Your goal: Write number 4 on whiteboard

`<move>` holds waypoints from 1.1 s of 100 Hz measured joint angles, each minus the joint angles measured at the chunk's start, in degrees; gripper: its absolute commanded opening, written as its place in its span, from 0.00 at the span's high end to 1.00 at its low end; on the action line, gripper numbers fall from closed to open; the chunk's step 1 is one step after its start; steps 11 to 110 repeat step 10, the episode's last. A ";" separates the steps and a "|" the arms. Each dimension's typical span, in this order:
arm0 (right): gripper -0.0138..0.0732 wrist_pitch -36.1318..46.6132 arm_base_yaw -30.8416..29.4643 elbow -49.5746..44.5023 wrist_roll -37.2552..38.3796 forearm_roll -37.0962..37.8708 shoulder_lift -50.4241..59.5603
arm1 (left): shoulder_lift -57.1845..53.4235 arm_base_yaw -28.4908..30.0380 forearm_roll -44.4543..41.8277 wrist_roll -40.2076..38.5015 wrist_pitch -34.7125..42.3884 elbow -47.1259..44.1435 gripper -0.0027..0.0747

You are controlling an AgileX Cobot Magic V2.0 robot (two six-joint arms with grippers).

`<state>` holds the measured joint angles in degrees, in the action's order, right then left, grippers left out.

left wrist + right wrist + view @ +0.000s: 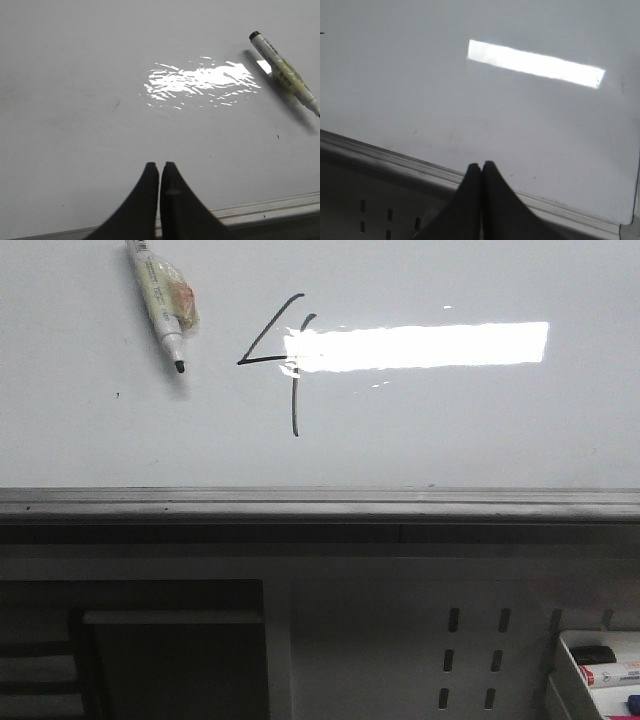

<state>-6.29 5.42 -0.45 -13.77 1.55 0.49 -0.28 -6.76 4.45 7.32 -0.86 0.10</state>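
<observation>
Number 4 drawn on whiteboard: thin black line, open top, slanted stroke down to a short crossbar, long vertical stroke running below it. Small against the board. Crossbar's right end washed out by the bright rectangular light reflection, which starts right at the 4's vertical stroke. Lower tip of the 4 well clear of the grey rail.

Marker lying flat on the board, left of the 4 and apart from it, uncapped, dark tip pointing toward the rail, yellowish label on a white barrel. Same marker in left wrist view, well apart from the fingers.

Left gripper: fingers pressed together, nothing between them, tips over bare board near the rail. Right gripper: fingers likewise closed together, empty, tips above the rail, board corner off to one side.

Wide bare board right of the 4. Beyond the rail, away from the 4: grey perforated panel, and a white tray holding more markers.
</observation>
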 measured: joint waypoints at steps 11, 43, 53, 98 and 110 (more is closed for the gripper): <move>0.92 0.00 0.00 0.00 0.00 0.00 0.00 | 0.00 0.00 0.00 0.00 0.00 0.00 0.99; 0.92 0.00 0.00 0.00 0.00 0.00 0.00 | 0.00 0.00 0.00 0.00 0.00 0.00 0.99; 0.92 0.00 0.00 0.00 0.00 0.00 0.00 | 0.00 0.00 0.00 0.00 0.00 0.00 0.99; 0.92 0.00 0.00 0.00 0.00 0.00 0.00 | 0.00 0.00 0.00 0.00 0.00 0.00 0.99; 0.92 0.00 0.00 0.00 0.00 0.00 0.00 | 0.00 0.00 0.00 0.00 0.00 0.00 0.99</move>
